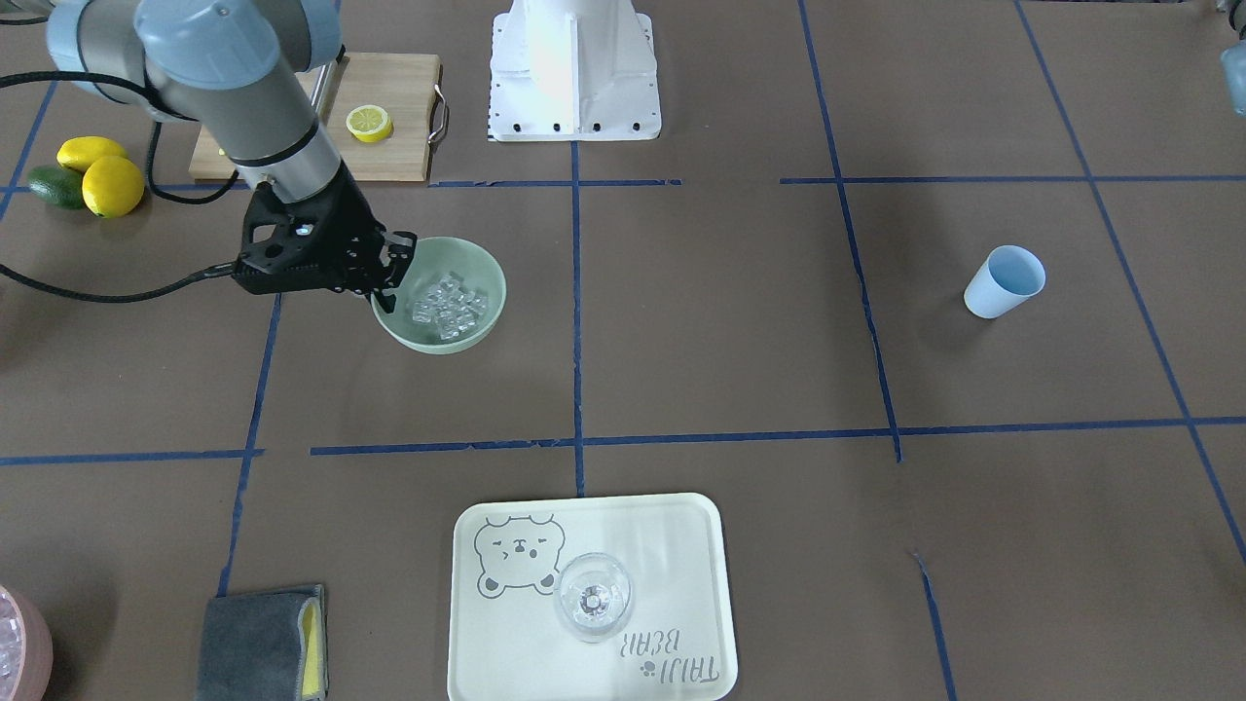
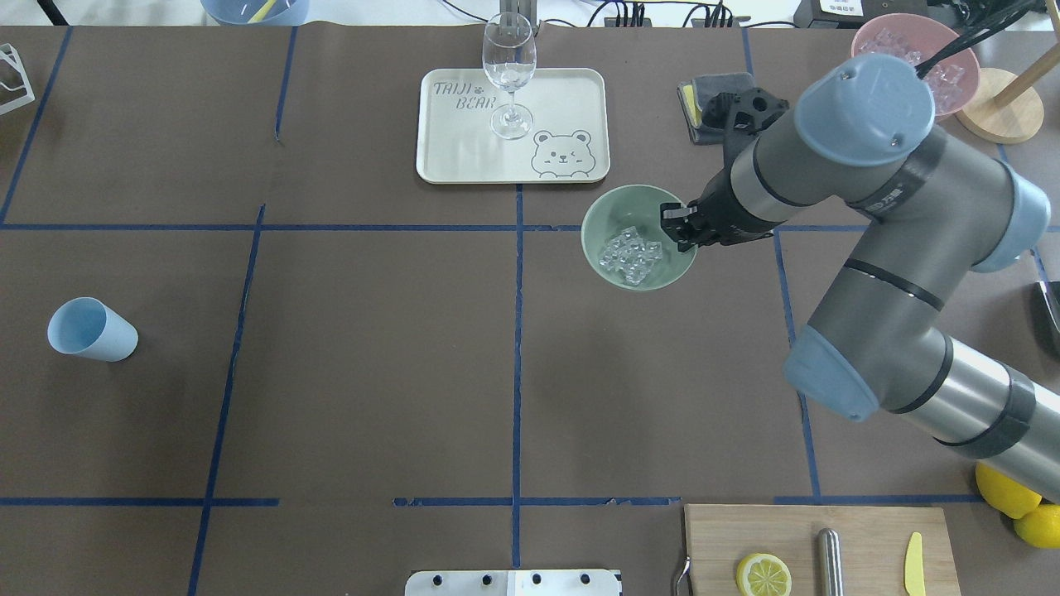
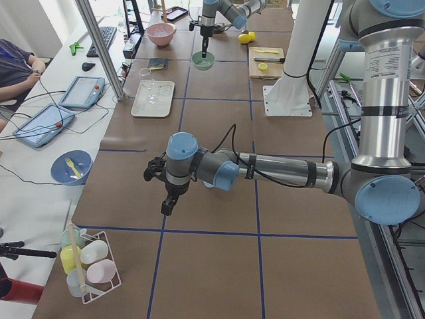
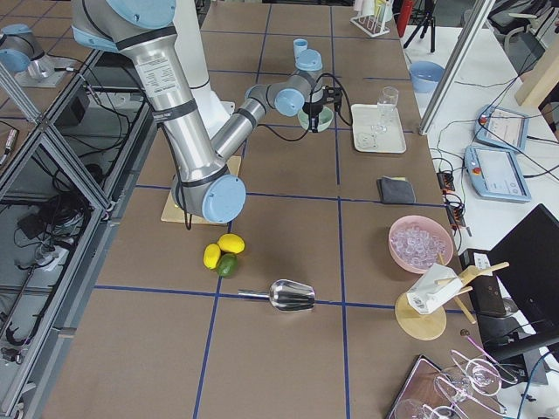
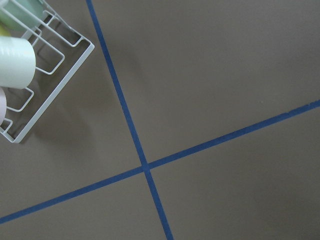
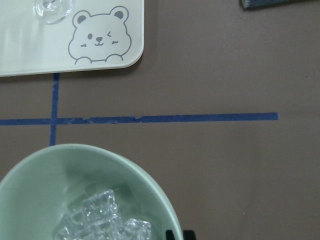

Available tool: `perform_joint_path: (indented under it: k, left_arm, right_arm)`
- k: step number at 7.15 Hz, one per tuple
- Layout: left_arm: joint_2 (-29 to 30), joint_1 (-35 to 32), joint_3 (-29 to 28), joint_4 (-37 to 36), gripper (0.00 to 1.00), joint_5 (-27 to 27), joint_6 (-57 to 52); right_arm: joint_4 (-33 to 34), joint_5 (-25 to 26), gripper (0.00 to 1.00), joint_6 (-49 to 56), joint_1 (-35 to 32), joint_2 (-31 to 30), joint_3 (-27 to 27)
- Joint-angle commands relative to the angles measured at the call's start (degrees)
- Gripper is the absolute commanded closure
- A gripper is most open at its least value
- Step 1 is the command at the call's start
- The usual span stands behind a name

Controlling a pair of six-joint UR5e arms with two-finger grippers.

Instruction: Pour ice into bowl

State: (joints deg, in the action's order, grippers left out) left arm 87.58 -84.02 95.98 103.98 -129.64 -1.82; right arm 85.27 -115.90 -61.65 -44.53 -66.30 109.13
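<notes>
The pale mint-green bowl is held up by my right gripper above the brown table with the ice, a heap of small clear cubes, inside it. It also shows in the overhead view, with the ice in it. My right gripper points down at the bowl's rim, and in the right wrist view its fingertips stand close together right at the rim. It looks shut on the rim. My left gripper hangs over bare table far from the bowl; I cannot tell whether it is open.
A blue cup stands upright far from the bowl. A cream tray with a wine glass is beyond the bowl. A grey cloth, a pink container of ice, a cutting board with a lemon slice, lemons and a cup rack stand around.
</notes>
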Motion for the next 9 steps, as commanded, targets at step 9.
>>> perform_joint_path:
  k: [9]
  left_arm:
    - [-0.1, -3.5, -0.8, -10.1, 0.0, -3.3, -3.9]
  right_arm:
    - [-29.7, -9.3, 1.0, 19.2, -14.0, -32.7, -9.5]
